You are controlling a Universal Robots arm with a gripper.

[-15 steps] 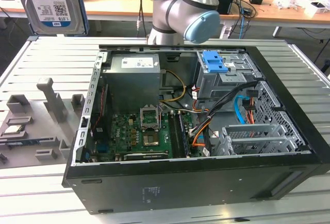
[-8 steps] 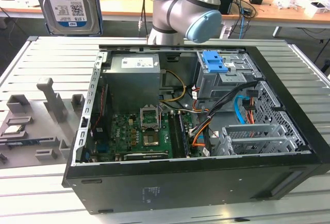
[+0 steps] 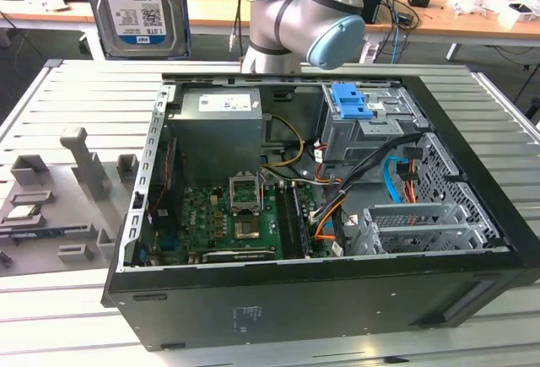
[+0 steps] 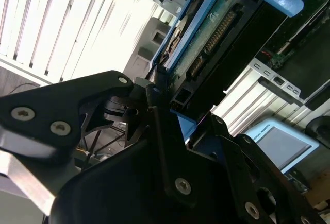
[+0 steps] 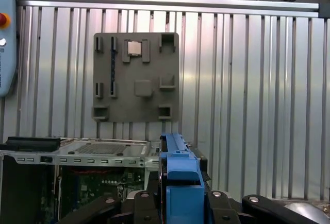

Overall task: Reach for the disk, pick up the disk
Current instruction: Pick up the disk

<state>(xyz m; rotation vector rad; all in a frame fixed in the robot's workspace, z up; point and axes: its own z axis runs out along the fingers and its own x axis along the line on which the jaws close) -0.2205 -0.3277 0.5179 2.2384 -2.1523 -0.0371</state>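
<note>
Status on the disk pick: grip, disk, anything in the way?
Gripper shut on the disk, blue side rail between the fingers. Disk held in the air over the slatted table. Open computer case alongside, not touching.

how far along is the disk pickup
Done: the reach and the lift both look finished. The disk hangs in the air, clear of the table and the open case. In hand: the gripper is clamped on the disk's blue-railed edge in both wrist views. Left: nothing of the pickup, as far as I can see.
</note>
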